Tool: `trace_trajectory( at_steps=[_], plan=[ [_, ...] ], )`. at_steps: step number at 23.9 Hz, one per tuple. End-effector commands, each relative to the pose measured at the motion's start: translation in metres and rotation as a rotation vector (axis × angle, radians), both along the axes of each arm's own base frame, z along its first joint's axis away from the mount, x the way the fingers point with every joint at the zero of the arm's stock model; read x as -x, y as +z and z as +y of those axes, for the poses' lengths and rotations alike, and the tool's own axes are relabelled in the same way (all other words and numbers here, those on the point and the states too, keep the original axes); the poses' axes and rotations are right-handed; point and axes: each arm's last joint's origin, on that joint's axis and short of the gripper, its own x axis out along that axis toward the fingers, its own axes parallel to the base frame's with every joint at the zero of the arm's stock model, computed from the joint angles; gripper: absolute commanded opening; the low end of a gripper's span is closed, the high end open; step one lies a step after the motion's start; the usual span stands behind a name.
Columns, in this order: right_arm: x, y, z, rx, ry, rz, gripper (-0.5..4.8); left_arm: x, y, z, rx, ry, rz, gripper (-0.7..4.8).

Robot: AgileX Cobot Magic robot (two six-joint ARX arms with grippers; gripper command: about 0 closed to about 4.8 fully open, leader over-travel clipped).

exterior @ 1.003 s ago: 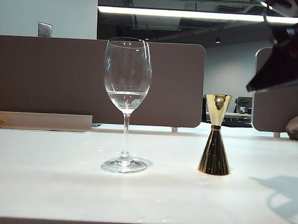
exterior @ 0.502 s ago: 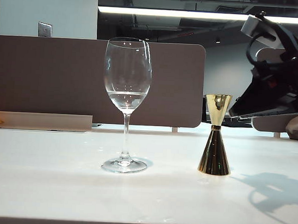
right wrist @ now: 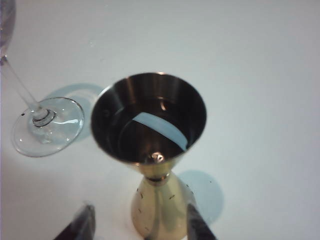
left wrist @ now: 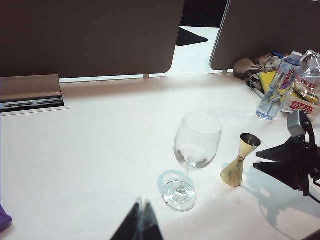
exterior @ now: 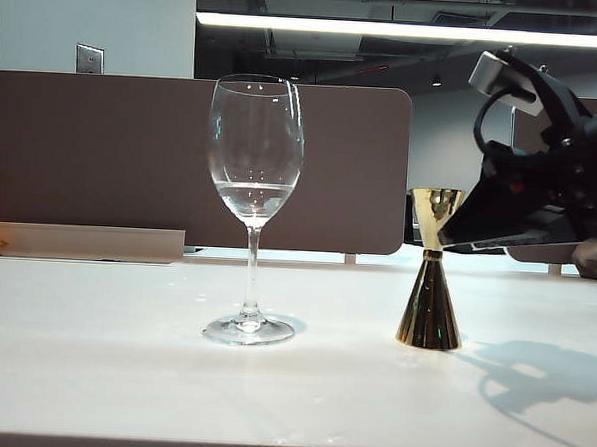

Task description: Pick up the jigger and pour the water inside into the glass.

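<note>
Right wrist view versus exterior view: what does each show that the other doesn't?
Only the right wrist view looks down into the jigger's upper cup, where liquid reflects a light strip, and shows the right claw's two fingertips open on either side of the lower cone, not visibly touching.

Only the exterior view shows the glass's whole bowl with water pooled in it, and the background partitions.

Both show the jigger upright on the white table and the glass's foot beside it. The left claw appears in neither.
</note>
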Motion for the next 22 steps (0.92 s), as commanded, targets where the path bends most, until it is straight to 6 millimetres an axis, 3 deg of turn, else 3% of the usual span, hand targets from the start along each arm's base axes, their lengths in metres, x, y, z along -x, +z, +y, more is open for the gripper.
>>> trace_trajectory(
  at_steps=[1, 4, 22],
  plan=[
    [-0.003, 0.001, 0.002, -0.018, 0.01, -0.03, 2.36, 0.001, 0.002, 0.0, 0.0, -0.002, -0.015, -0.03],
    [-0.006, -0.002, 0.003, -0.027, 0.024, -0.034, 2.58, 0.001, 0.002, 0.0, 0.0, -0.001, -0.015, -0.03],
    [-0.029, -0.012, 0.012, -0.038, 0.023, -0.062, 2.57, 0.001, 0.002, 0.0, -0.003, -0.002, -0.017, -0.03]
  ],
)
